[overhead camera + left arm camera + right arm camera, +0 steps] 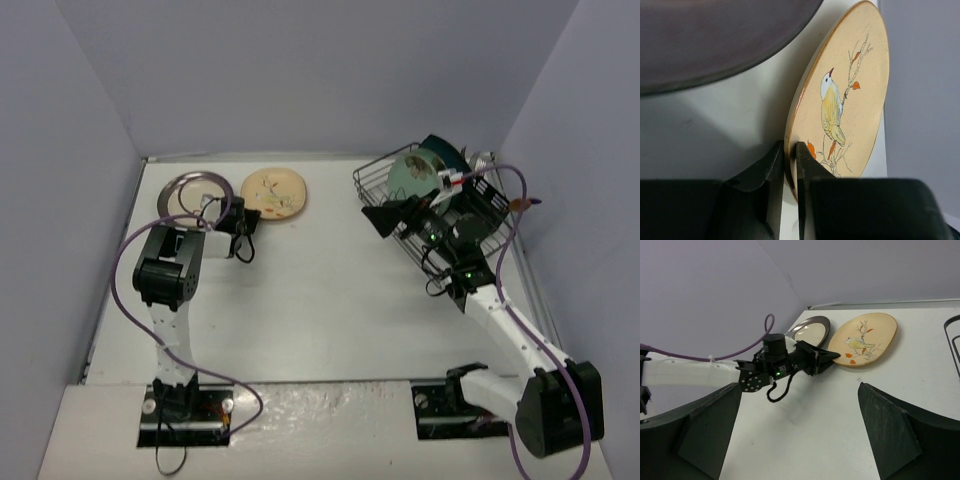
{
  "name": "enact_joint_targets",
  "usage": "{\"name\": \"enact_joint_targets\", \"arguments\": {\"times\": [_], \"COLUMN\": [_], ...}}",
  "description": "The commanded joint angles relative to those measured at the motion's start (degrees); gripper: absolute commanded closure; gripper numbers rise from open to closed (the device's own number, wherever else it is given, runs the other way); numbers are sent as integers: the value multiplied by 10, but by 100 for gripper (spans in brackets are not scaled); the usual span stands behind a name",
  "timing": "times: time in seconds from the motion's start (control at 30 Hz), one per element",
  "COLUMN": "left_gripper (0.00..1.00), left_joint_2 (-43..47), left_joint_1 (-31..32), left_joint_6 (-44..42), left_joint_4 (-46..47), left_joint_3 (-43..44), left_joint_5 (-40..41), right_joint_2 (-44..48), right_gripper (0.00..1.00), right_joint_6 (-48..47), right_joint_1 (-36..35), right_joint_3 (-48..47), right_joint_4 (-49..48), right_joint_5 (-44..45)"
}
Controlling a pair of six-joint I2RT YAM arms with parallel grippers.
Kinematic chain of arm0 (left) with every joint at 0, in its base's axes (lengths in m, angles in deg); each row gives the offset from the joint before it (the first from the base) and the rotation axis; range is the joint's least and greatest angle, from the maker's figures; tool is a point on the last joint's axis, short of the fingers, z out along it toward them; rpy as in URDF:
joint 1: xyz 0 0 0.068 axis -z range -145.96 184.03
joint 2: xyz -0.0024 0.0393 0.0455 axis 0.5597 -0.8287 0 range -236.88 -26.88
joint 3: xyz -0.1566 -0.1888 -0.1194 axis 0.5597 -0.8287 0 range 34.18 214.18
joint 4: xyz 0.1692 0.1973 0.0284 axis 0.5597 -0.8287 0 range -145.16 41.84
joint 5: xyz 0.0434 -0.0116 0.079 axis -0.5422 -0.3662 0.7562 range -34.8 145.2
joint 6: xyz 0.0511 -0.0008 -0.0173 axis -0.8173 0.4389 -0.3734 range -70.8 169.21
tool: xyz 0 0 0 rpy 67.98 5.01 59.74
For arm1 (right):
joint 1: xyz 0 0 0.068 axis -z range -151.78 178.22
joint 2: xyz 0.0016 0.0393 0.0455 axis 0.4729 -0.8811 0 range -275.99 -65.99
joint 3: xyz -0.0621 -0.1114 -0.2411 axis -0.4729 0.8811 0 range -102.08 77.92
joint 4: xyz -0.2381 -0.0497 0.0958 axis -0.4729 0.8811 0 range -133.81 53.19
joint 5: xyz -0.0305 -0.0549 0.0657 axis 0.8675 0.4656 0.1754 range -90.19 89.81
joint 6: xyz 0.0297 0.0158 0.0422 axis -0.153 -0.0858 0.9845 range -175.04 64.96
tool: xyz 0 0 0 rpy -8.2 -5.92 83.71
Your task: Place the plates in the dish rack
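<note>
The cream plate with a bird (275,192) lies at the back of the table. My left gripper (246,212) is shut on its near rim, one finger above and one below (790,147); the right wrist view shows this grip too (835,356). The cream plate with the dark-grey rim (190,192) lies just left of it (715,40). The black wire dish rack (372,172) at the back right holds a mint plate (415,175) and a dark teal plate (445,152) upright. My right gripper (395,215) is open and empty in front of the rack (799,405).
Grey walls close the table on the left, back and right. The rack stands near the right wall. The left arm's purple cable (130,260) loops out toward the left wall. The bird plate also shows in the right wrist view (865,339).
</note>
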Motion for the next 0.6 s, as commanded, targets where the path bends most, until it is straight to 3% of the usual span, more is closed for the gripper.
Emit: {"name": "enact_joint_targets", "arguments": {"times": [0.0,0.37,0.57], "left_gripper": [100,100,100], "left_joint_2": [110,377,506], "left_joint_1": [9,24,25], "left_joint_6": [-44,-104,-137], "left_joint_4": [1,5,-9], "left_joint_3": [-59,-216,-246], "left_joint_5": [-1,-69,-140], "right_joint_2": [0,-57,-110], "right_gripper": [0,0,0], "right_joint_6": [-7,31,45], "right_joint_1": [-5,-30,-71], "right_joint_3": [-34,-48,-56], "right_joint_4": [1,45,49], "right_joint_5": [13,-2,9]}}
